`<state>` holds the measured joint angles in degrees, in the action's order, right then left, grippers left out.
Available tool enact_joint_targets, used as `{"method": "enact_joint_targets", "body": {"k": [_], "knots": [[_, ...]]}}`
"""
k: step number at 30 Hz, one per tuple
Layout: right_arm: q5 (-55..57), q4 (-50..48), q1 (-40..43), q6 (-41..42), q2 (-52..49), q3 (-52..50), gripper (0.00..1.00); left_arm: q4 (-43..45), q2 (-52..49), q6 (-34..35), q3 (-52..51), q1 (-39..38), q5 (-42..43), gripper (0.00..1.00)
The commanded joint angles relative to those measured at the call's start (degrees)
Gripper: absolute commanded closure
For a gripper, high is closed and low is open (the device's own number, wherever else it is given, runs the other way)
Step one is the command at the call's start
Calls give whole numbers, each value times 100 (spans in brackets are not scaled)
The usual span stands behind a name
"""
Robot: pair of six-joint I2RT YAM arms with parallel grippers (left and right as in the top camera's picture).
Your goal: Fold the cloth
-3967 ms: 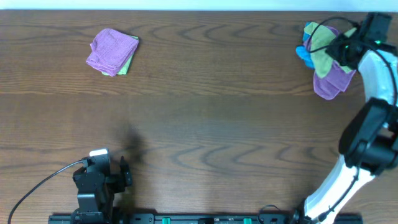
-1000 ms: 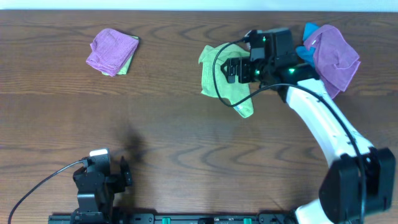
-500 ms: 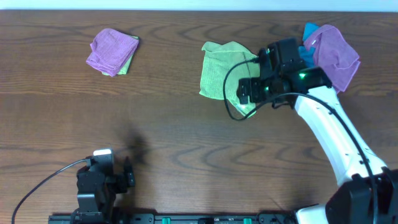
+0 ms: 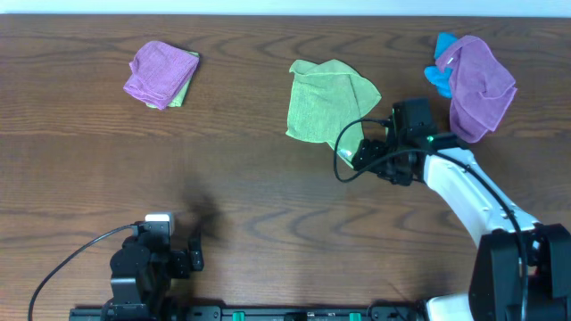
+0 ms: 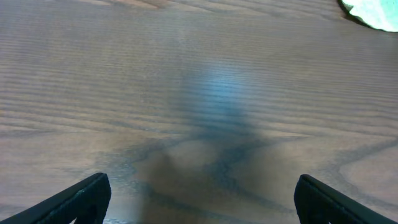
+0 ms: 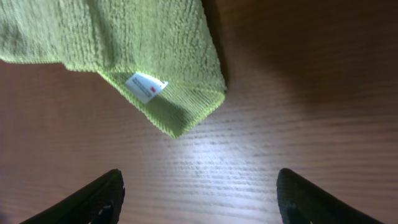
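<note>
Brown wood-grain table (image 4: 268, 196) first. The lime-green square microfibre cloth (image 4: 326, 100) lies mostly flat at centre-far, rumpled along its right edge and not yet folded. Right gripper (image 6: 199, 199) hovers just off the cloth's near-right corner (image 6: 180, 118), jaws spread w/ nothing betw. them, so the cloth isn't held. Left gripper (image 5: 199, 205) sits low by the table's front edge, well apart from the cloth, jaws spread wide, empty. Step in hand, prob.: lining up a corner grab for the 1st fold. Next move needs the right jaws down over that corner, a pinch, then a carry across to the opposite edge. Small white label (image 6: 147, 86) marks the corner.
</note>
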<state>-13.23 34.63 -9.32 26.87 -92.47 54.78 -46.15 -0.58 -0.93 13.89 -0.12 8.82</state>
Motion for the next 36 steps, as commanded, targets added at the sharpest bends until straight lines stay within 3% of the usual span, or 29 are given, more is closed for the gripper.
{"method": "enact_joint_targets", "body": {"k": [1,15,36], "knots": [[-328,-315,35,616,-33,-282,23,-7,37,-13,-61,9,157,4],[-354,-2046,24,1961,-35,-1307,36,-9,37,247,-61,9,177,5],[-186,-2509,24,2288,-76,-1335,38,-9,37,247,-61,9,177,5]]}}
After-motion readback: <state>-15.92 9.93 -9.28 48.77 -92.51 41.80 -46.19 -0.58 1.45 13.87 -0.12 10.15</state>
